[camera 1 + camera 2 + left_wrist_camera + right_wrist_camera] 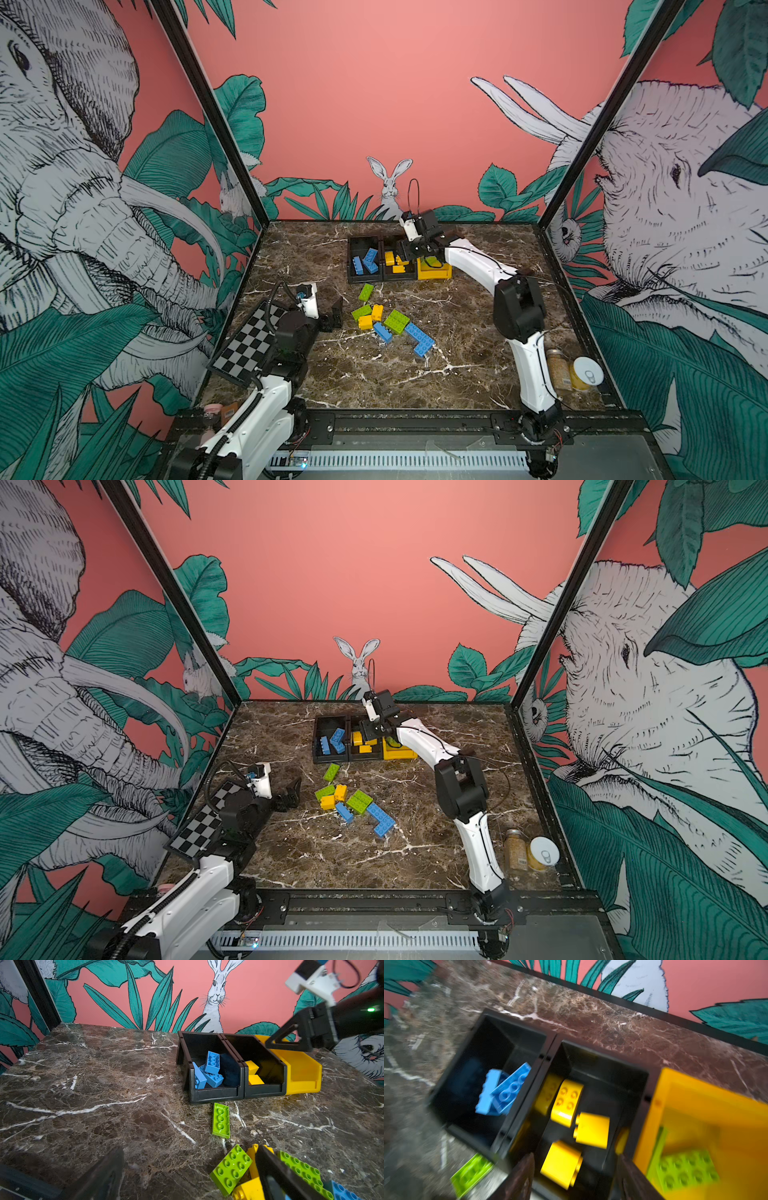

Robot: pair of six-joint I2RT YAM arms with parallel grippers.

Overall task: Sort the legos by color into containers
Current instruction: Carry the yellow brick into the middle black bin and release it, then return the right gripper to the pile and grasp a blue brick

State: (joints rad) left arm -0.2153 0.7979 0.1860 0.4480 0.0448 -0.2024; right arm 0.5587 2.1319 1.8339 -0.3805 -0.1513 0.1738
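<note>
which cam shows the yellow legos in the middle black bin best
The right wrist view: it looks down into the middle black bin and shows several yellow legos close up, slightly blurred. The left wrist view shows only two behind the front wall; both top views show them small.

Coral-pink walls (374, 104) carried a drawn mural of grey elephants (62, 187), a rabbit (390, 187) and teal leaves (245, 112), divided by black corner posts (203, 97). The counter (374, 374) was dark brown marble, white-veined, evenly lit.
</note>
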